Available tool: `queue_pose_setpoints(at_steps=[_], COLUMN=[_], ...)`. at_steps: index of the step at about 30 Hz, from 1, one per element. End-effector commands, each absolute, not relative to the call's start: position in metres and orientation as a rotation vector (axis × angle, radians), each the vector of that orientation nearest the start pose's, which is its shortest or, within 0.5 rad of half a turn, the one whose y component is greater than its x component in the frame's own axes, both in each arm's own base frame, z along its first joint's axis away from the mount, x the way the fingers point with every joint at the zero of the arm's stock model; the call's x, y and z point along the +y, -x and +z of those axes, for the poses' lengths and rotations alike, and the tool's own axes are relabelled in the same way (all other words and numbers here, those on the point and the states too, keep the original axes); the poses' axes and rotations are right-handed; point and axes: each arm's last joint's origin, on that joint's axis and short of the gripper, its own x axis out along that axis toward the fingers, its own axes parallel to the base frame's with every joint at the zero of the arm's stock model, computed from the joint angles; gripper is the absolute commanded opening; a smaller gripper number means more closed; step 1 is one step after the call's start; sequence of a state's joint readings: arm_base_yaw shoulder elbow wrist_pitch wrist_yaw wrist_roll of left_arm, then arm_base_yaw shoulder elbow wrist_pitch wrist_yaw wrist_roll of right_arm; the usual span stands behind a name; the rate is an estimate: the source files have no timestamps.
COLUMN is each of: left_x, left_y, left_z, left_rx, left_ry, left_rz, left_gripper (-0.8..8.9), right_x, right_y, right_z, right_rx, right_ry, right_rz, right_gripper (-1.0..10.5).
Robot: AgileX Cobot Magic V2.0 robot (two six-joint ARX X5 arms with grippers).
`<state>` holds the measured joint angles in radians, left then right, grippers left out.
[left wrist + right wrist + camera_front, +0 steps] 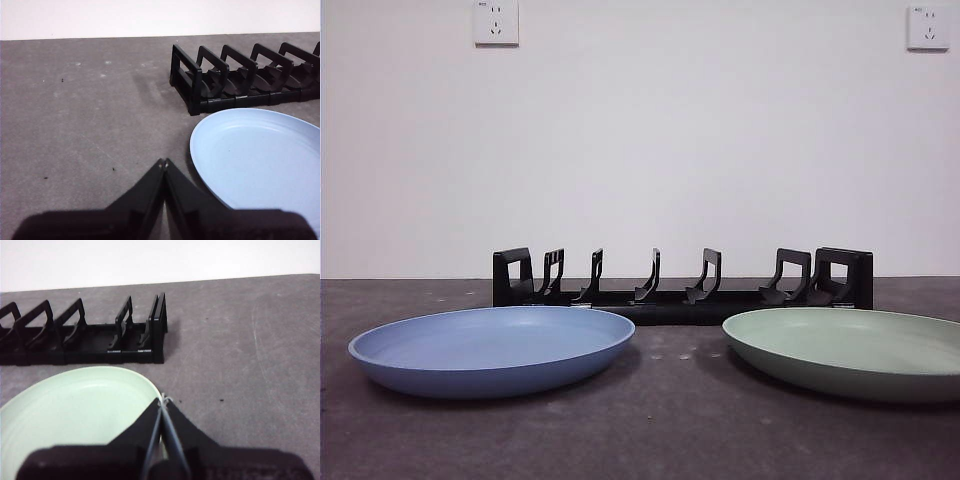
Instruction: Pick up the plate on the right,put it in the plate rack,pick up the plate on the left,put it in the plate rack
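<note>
Grey table: both plates flat, plate rack empty. Right gripper and left gripper fully closed, holding nothing. Risk: shallow green plate rim slipping when pinched

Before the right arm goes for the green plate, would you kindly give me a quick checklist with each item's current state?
1. Green plate lying flat on the table: ok.
2. Plate rack slots free: ok.
3. Right claw open for a grasp: not ok, shut at the plate's rim.
4. Blue plate lies apart from the green one: ok.
5. Left claw out of the way: ok, shut beside the blue plate.
</note>
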<state>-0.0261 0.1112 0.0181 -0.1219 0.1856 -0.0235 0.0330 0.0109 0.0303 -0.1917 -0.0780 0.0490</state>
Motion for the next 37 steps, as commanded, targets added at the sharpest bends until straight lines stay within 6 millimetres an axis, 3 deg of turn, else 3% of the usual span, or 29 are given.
queue_pose_setpoints(at_steps=[1, 7, 12, 18, 27, 34, 37], left_x=[-0.008, -0.008, -0.009, -0.011, -0.016, -0.019, -0.019], left_y=[-0.101, -0.099, -0.098, -0.100, -0.106, -0.108, -0.109], left_z=[0.152, 0.178, 0.217, 0.263, 0.314, 0.340, 0.349], left_rx=[0.204, 0.180, 0.141, 0.175, 0.237, 0.324, 0.335], left_ry=[0.078, 0.121, 0.126, 0.122, 0.142, 0.115, 0.097], left_rz=[-0.200, -0.208, -0.260, -0.326, -0.501, -0.626, -0.630], left_gripper=[-0.06, -0.07, -0.07, -0.07, -0.07, 0.04, 1.23], right_x=[0.005, 0.005, 0.005, 0.006, 0.008, 0.009, 0.009], right_y=[-0.095, -0.091, -0.089, -0.093, -0.100, -0.102, -0.102], right_z=[0.160, 0.191, 0.221, 0.272, 0.345, 0.369, 0.373], right_rx=[0.125, 0.036, 0.036, 0.147, 0.325, 0.411, 0.418], right_ry=[-0.110, -0.163, -0.204, -0.216, -0.034, 0.019, 0.019], right_rz=[0.104, 0.107, 0.105, 0.112, 0.206, 0.236, 0.236], right_gripper=[-0.1, -0.1, -0.1, -0.1, -0.1, -0.1, 0.0])
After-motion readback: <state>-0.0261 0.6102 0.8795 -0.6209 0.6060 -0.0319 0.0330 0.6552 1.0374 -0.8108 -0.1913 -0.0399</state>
